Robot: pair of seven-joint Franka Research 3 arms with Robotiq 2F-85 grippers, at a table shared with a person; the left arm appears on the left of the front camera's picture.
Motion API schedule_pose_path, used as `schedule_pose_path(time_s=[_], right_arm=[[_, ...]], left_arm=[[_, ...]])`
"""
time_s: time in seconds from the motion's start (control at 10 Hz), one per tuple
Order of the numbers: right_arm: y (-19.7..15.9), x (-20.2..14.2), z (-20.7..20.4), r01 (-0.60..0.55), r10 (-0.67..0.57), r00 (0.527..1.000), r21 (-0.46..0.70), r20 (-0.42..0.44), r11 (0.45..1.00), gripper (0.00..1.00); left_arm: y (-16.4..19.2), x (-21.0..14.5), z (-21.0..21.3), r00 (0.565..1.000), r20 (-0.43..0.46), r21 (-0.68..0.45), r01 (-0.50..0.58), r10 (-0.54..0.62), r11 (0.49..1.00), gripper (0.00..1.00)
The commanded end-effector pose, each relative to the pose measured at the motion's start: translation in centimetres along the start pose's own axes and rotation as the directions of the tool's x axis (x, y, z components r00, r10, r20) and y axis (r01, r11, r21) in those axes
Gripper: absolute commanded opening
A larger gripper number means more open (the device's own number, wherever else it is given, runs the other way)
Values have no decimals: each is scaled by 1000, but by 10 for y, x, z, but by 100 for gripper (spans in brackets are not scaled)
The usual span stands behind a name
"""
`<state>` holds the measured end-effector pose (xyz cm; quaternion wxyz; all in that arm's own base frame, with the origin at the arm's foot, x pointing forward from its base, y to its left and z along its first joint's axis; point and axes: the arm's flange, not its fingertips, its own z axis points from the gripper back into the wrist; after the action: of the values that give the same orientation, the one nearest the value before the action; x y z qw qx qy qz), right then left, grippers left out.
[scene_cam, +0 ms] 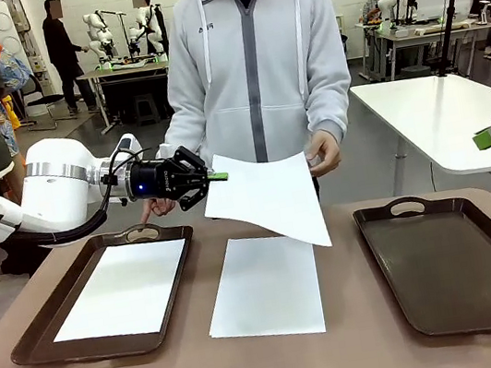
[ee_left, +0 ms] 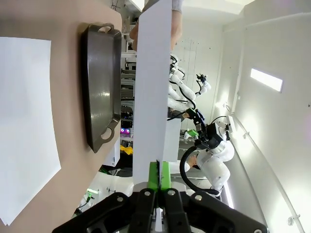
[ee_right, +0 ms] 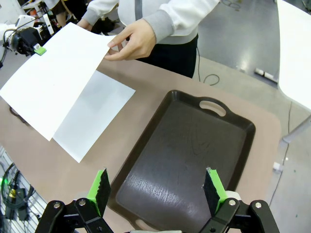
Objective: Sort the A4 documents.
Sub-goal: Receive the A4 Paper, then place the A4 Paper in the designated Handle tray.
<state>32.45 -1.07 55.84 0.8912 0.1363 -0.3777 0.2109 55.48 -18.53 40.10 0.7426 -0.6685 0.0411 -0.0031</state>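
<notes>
The left end effector pinched the raised sheet, which stretched rightward to a person's hand; the right end effector hung wide over the right tray.

The raised sheet at the person's hand is plain white, same as the lower sheet beneath that hand. Beside it, a dark brown tray on a tan table. Left gripper black, pads bright green.
</notes>
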Motion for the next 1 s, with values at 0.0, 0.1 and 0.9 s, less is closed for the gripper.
schedule_pose_path(time_s=[0.0,0.1,0.9], right_arm=[[0,0,-1,1,-1,1000,18,4,1000,100],[0,0,-1,1,-1,1000,18,4,1000,100],[0,0,-1,1,-1,1000,18,4,1000,100]], left_arm=[[0,1,0,1000,6,-6,-2,2,1000,0],[0,1,0,1000,6,-6,-2,2,1000,0],[0,1,0,1000,6,-6,-2,2,1000,0]])
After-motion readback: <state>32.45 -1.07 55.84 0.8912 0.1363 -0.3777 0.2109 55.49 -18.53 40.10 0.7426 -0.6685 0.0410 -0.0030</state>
